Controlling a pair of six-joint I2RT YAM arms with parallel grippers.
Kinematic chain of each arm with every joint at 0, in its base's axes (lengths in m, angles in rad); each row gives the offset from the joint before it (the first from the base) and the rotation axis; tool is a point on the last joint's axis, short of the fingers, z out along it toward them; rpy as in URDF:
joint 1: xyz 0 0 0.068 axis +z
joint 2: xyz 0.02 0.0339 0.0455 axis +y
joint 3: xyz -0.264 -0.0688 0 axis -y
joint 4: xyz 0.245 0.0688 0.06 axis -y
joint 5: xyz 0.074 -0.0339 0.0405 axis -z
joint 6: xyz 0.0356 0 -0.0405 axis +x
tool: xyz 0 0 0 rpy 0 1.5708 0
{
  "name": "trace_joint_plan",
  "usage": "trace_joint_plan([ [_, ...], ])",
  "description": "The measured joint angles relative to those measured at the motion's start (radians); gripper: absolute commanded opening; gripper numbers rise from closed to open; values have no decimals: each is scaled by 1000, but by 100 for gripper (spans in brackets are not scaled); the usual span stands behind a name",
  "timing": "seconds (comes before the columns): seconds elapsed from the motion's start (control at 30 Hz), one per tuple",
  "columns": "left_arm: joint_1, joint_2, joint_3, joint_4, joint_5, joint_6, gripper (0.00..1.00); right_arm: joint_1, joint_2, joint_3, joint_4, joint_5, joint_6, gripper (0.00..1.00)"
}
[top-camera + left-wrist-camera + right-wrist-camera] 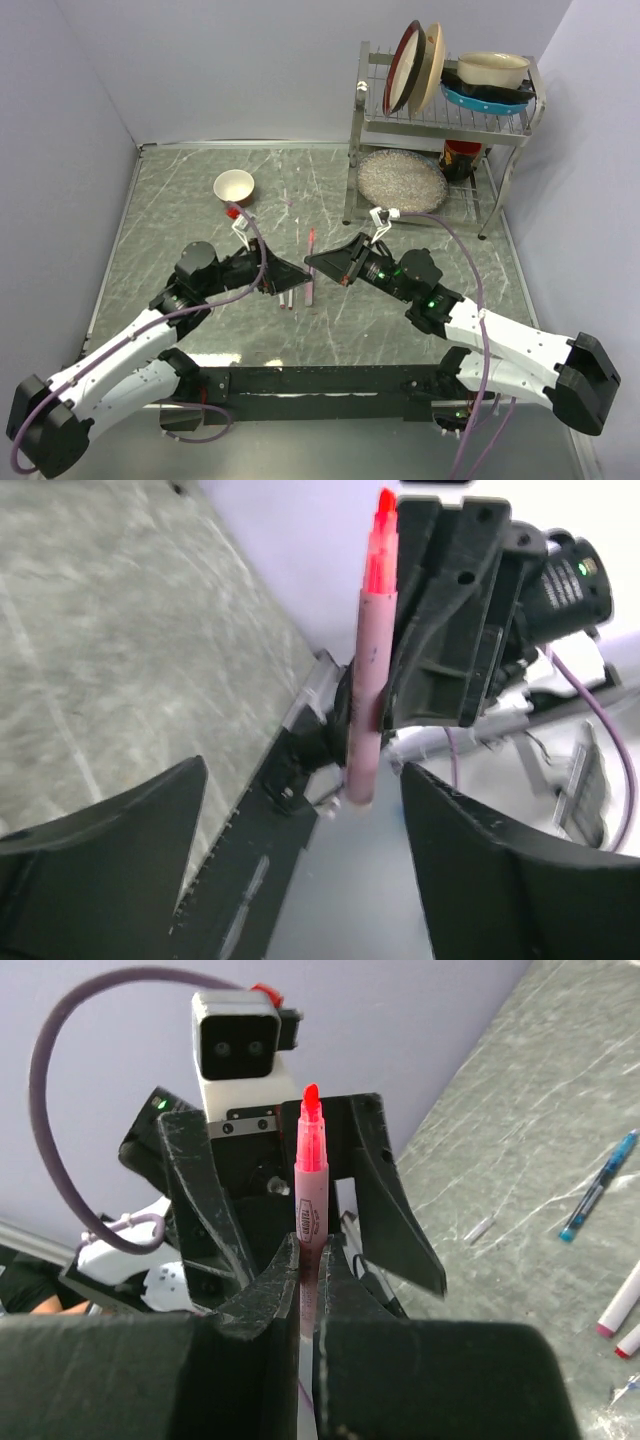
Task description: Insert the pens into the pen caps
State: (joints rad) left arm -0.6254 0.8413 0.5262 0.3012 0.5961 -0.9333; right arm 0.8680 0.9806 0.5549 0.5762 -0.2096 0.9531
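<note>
The pink pen [308, 1222] carries a small black print along its barrel, but the letters are too small to read. I can read no other text.

The pen [311, 262] held above mid-table is the mark for all else. The right gripper [318, 262] meets it from the right and clamps it between its fingers. The left gripper [298, 275] faces it from the left, one finger on either side of the pen's end, neither touching. Just left of the pen, nearer the arm bases, two loose pens [287, 298] lie on the table [170, 230]. The bowl [234, 186] sits behind the pen to the left. The rack [430, 128] stands behind it to the right, with plates [408, 65] on its upper shelf.
</note>
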Motion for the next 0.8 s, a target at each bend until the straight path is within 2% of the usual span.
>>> trace_joint_plan([
  [0.07,0,-40,0,-44,-74,-5,81,0,-29,0,-37,19,-11,0],
  [0.17,0,-67,18,-126,-204,-23,79,0,-98,0,-108,63,-40,0],
  [0.3,0,-3,108,-274,-423,-58,75,0,-239,-1,-221,135,-82,0],
  [0.53,5,358,493,-599,-832,-163,73,0,-417,-4,-398,222,-159,0],
  [0.63,30,539,679,-739,-937,-245,68,0,-468,-11,-461,245,-186,0],
  [0.8,85,836,952,-916,-1018,-346,63,0,-534,-13,-555,280,-231,0],
])
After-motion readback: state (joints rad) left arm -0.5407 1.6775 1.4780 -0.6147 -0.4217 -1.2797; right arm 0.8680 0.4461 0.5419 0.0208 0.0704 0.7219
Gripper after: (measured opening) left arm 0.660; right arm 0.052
